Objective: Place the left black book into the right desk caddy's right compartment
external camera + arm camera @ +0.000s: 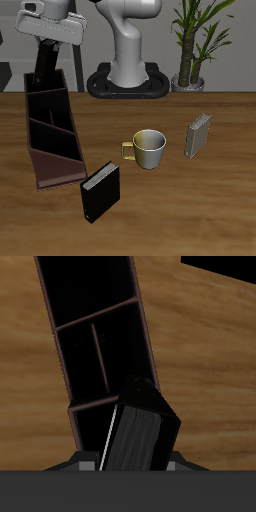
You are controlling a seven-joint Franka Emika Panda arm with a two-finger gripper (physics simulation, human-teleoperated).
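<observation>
My gripper (47, 45) is shut on the left black book (45, 66) and holds it tilted, its lower end at the far end of the right desk caddy (40, 150). That end is the right compartment (48, 100), a black-walled section away from the low maroon lip. I cannot tell whether the book touches the compartment floor. In the wrist view the book (140, 434) hangs from the gripper (135, 462) over the caddy (62, 328). The twin black book (100, 192) stands near the table's front edge.
A white mug (149, 148) with a yellow handle stands mid-table, beside the twin book. A grey ribbed book (198, 135) stands farther along the table. The robot's base (128, 70) and a potted plant (195, 40) are at the back.
</observation>
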